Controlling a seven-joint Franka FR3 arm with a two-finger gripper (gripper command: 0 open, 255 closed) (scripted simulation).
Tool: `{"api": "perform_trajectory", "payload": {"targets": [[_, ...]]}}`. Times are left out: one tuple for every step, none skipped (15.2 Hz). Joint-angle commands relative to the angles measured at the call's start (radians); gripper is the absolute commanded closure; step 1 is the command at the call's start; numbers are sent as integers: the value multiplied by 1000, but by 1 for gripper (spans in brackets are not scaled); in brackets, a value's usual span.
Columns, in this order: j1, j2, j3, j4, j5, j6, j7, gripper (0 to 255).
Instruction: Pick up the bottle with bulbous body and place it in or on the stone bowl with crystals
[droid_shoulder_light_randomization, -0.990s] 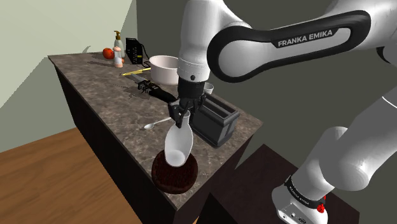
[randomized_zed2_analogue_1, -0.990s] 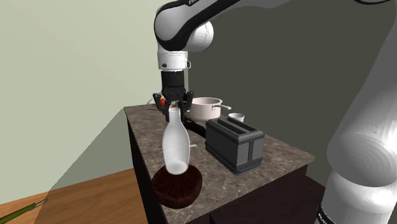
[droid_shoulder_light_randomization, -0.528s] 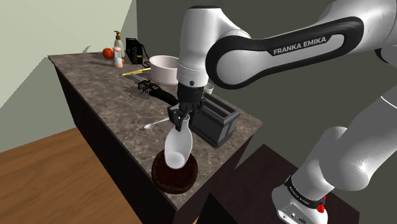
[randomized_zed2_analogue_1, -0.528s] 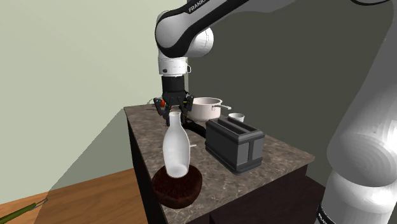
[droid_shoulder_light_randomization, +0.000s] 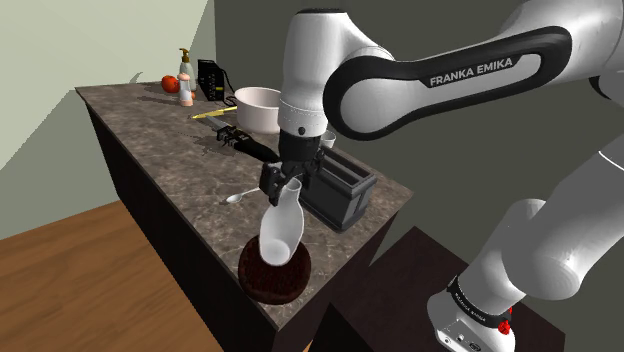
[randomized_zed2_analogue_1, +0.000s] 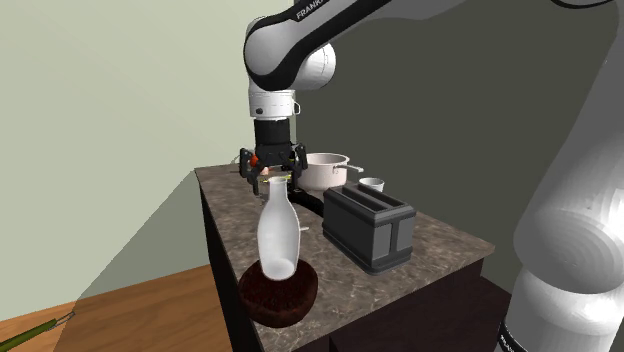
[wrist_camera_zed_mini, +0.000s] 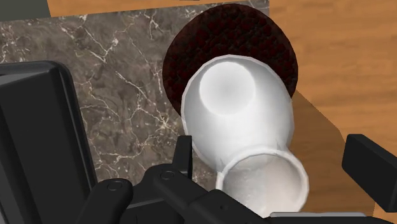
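A white bottle with a bulbous body (droid_shoulder_light_randomization: 280, 228) stands in the dark round bowl (droid_shoulder_light_randomization: 270, 281) at the counter's near end, leaning slightly. My black gripper (droid_shoulder_light_randomization: 282, 180) hangs right over the bottle's neck, open, its fingers spread on either side of the neck. From the second exterior view the bottle (randomized_zed2_analogue_1: 277, 235) rises out of the bowl (randomized_zed2_analogue_1: 280, 293) with the gripper (randomized_zed2_analogue_1: 271, 169) around its top. In the wrist view the bottle's open mouth (wrist_camera_zed_mini: 264, 182) lies between the parted fingers (wrist_camera_zed_mini: 368, 163), and the bowl (wrist_camera_zed_mini: 248, 35) shows beneath the body.
A black toaster (droid_shoulder_light_randomization: 338, 185) stands close beside the bowl, next to the arm. Farther along the marble counter (droid_shoulder_light_randomization: 170, 150) lie a spoon (droid_shoulder_light_randomization: 240, 194), a white pot (droid_shoulder_light_randomization: 258, 108), a soap bottle (droid_shoulder_light_randomization: 185, 78) and a red fruit (droid_shoulder_light_randomization: 171, 84). The counter edge drops to a wooden floor (droid_shoulder_light_randomization: 90, 270).
The fingers have spread apart and let go of the bottle's neck. The bottle stays in the bowl, now tipped a little. The arm has barely moved.
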Motion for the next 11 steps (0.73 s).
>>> {"api": "perform_trajectory", "payload": {"targets": [[0, 0, 0, 0, 0, 0, 0, 0], [0, -10, -2, 25, 4, -34, -3, 0], [-1, -18, -4, 50, 7, -67, -6, 0], [-1, -25, -6, 78, 9, -101, -8, 0], [-1, -30, -7, 100, 11, -127, -9, 0], [-1, -30, -7, 100, 11, -127, -9, 0], [-1, -30, -7, 100, 11, -127, -9, 0], [-1, -30, -7, 100, 11, -127, -9, 0], [-1, -30, -7, 100, 11, -127, -9, 0], [-1, -30, -7, 100, 11, -127, -9, 0], [-1, -30, -7, 100, 11, -127, -9, 0]]}}
